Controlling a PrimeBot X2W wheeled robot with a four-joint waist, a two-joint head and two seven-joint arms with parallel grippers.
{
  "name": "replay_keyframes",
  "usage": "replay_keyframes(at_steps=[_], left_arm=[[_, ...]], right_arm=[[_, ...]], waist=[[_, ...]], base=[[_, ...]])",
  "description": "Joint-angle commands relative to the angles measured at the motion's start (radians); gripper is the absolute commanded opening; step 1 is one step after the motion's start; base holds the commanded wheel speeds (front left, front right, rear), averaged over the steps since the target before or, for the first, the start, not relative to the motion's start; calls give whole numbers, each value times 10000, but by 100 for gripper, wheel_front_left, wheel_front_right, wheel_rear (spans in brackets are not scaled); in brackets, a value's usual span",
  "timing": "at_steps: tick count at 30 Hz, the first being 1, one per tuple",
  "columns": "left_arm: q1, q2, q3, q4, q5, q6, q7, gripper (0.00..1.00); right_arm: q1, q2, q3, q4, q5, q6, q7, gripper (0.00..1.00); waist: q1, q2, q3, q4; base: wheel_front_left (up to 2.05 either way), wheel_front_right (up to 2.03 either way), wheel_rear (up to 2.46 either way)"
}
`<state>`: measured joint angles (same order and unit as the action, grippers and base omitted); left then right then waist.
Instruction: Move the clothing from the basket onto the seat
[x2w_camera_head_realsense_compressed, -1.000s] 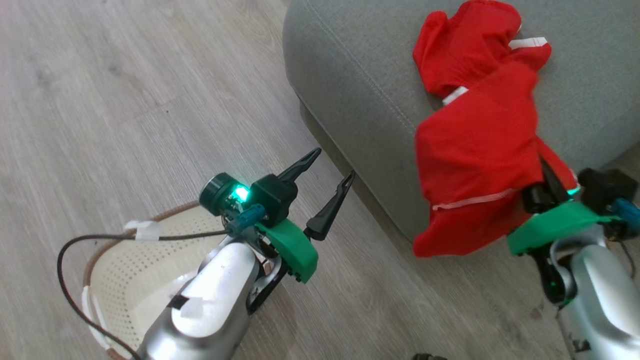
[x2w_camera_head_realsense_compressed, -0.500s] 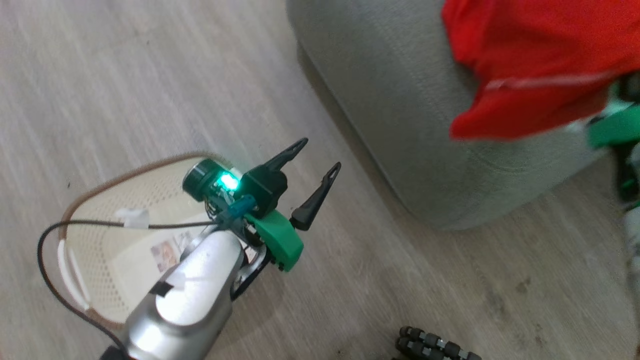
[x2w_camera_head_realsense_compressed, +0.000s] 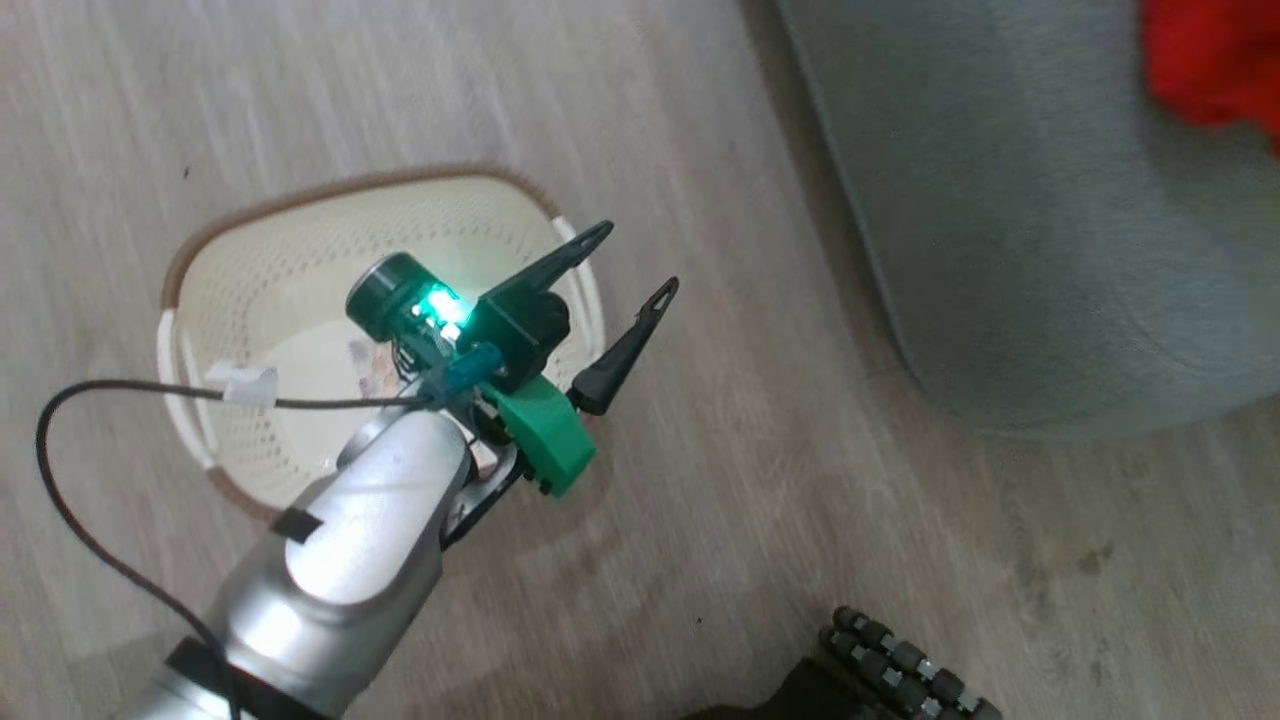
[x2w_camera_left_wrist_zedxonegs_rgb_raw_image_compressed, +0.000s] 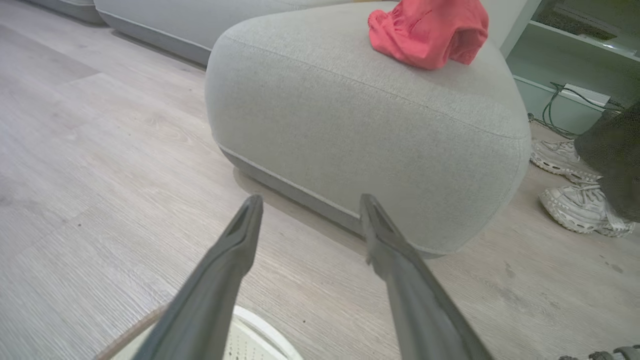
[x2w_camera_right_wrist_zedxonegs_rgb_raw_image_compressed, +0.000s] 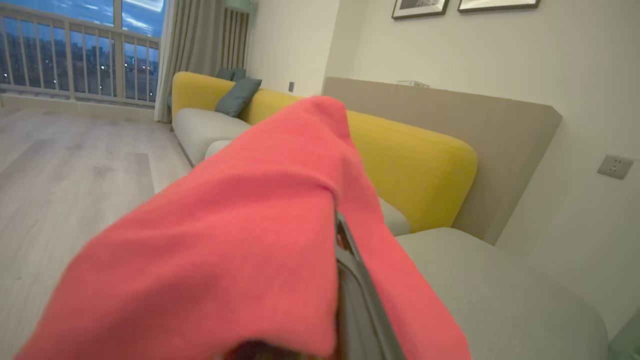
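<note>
The cream basket (x2w_camera_head_realsense_compressed: 230, 290) stands on the wood floor, its bare perforated floor and sticker showing; its rim (x2w_camera_left_wrist_zedxonegs_rgb_raw_image_compressed: 250, 340) lies under my left fingers. My left gripper (x2w_camera_head_realsense_compressed: 638, 257) hovers over the basket's right rim, open and holding nothing, pointing at the grey-green seat (x2w_camera_left_wrist_zedxonegs_rgb_raw_image_compressed: 350, 125). Red clothing (x2w_camera_left_wrist_zedxonegs_rgb_raw_image_compressed: 425, 30) lies bunched on top of the seat, and shows blurred at the top right corner (x2w_camera_head_realsense_compressed: 1210, 60) of the head view. In the right wrist view my right gripper (x2w_camera_right_wrist_zedxonegs_rgb_raw_image_compressed: 340, 235) is shut on another red garment (x2w_camera_right_wrist_zedxonegs_rgb_raw_image_compressed: 225, 240) that drapes over its fingers, above the seat (x2w_camera_right_wrist_zedxonegs_rgb_raw_image_compressed: 500, 300).
White shoes (x2w_camera_left_wrist_zedxonegs_rgb_raw_image_compressed: 575, 210) and a person's dark trouser leg (x2w_camera_left_wrist_zedxonegs_rgb_raw_image_compressed: 615, 165) stand beside the seat's far end, with cables (x2w_camera_left_wrist_zedxonegs_rgb_raw_image_compressed: 565, 100) by a shelf behind. My base's dark wheel (x2w_camera_head_realsense_compressed: 900, 670) is at the bottom. A yellow sofa (x2w_camera_right_wrist_zedxonegs_rgb_raw_image_compressed: 400, 160) lies beyond the seat.
The head camera has swung, bringing the whole basket into the picture and pushing the seat and clothing to the upper right. My right gripper with its red garment has left the head view.
</note>
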<state>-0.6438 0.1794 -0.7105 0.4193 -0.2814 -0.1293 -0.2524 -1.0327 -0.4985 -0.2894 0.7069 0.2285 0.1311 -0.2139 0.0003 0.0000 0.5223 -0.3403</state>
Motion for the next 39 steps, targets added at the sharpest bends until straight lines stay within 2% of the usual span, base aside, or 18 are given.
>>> replay_keyframes(at_steps=[1, 9, 15, 16, 17, 18, 23, 29, 35, 39], left_arm=[[-362, 169, 204, -374, -38, -12, -91, 100], [-720, 336, 112, -608, -99, -13, -92, 100], [-668, 344, 137, -656, -147, -13, -92, 100], [-656, 333, 144, -656, -156, -13, -92, 100], [-649, 322, 173, -656, -167, -13, -92, 100], [-640, 309, 209, -656, -182, -13, -93, 100], [-528, 264, 423, -612, -183, -13, -93, 100], [-246, 154, 610, -474, -171, -13, -93, 100], [185, -53, 914, -335, -200, -13, -93, 100], [553, -147, 1257, -253, -198, -5, -93, 100]], right_arm=[[-280, -527, -201, -171, -195, -4, 110, 0], [-1398, -1210, -2624, 824, -1468, -4, 1009, 0], [-1009, -945, -4241, 1929, -2171, -4, 1533, 0], [-832, -906, -4442, 2094, -2262, -4, 1437, 30], [-645, -855, -4605, 2276, -2326, -4, 1339, 72], [-461, -800, -4731, 2428, -2355, -4, 1213, 100], [458, -579, -4729, 3060, -2247, -4, 472, 100], [1584, -273, -3943, 3510, -1604, -4, -198, 100], [3110, 59, -3003, 3042, -685, -4, -451, 100], [4278, 325, -2295, 2240, -42, -4, -472, 100]], waist=[[-3, 0, 629, 580], [-3, 0, 1679, 1443], [-3, 0, 1954, 1818], [-3, 0, 1934, 1866], [-3, 0, 1900, 1900], [-3, 0, 1850, 1918], [-3, 0, 1418, 1833], [-3, 0, 692, 1569], [-3, 0, -183, 1468], [-3, 0, -730, 1470]], base=[[0, 0, 0], [0, 0, 0], [0, 0, 0], [0, 0, 0], [0, 0, 0], [0, 0, 0], [0, 0, 0], [0, 0, 0], [0, 0, 0], [0, 0, 0]])
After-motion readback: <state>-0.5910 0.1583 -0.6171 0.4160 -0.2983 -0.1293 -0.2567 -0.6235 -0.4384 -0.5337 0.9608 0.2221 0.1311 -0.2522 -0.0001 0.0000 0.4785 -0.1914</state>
